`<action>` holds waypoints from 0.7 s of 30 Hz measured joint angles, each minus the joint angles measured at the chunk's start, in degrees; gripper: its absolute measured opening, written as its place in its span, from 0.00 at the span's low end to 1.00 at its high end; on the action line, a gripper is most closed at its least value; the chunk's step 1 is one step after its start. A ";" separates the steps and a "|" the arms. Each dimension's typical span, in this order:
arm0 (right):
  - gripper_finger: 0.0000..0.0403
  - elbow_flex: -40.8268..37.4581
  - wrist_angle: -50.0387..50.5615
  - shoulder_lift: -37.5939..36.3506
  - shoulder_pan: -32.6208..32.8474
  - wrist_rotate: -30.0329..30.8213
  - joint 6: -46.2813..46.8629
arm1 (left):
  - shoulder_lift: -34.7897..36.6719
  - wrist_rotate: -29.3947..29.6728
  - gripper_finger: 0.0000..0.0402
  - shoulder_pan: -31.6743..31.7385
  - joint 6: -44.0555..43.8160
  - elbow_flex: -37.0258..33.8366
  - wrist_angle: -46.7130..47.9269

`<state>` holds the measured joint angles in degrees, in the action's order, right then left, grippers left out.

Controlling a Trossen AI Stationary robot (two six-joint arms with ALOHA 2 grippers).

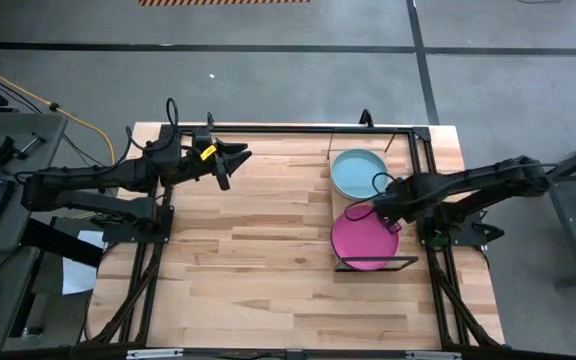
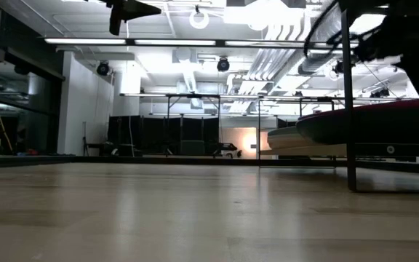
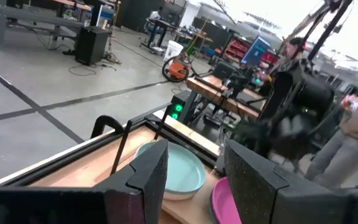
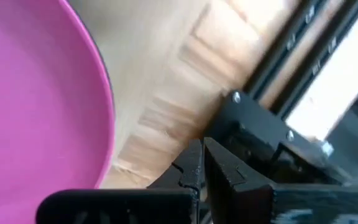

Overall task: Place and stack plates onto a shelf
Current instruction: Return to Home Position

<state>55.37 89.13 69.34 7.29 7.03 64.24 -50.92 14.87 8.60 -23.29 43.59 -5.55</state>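
Seems rigid, light and slick, best pinched at the raised rim: pink plate (image 1: pixel 363 243) topping a pile on the shelf (image 1: pixel 380 264) at the counter's (image 1: pixel 258 270) right, teal plate (image 1: pixel 356 172) just beside, right hand (image 1: pixel 376 212) pressed together, empty, over the pink rim, left hand (image 1: pixel 238 158) spread above the far-left counter.

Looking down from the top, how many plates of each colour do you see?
Light teal round plate: 1
Magenta pink round plate: 1
Total: 2 plates showing from above; anything stacked under them is hidden.
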 joint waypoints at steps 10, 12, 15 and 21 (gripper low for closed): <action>0.00 0.00 -3.62 -16.88 8.57 13.52 10.61 | 0.05 -0.37 0.36 1.66 -0.36 0.00 3.59; 0.00 0.00 -5.75 -19.02 9.84 16.17 10.21 | 0.05 -0.61 0.36 1.66 0.04 0.00 3.85; 0.00 0.00 -9.67 -21.13 10.72 20.37 8.79 | 0.05 -0.83 0.36 1.66 -1.56 -0.01 3.79; 0.00 0.00 -25.44 -22.63 10.62 24.91 -6.29 | 0.05 -2.99 0.36 1.62 -3.05 0.00 3.61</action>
<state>55.37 63.68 46.71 17.92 31.94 57.94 -50.87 11.89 10.22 -26.35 43.59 -1.93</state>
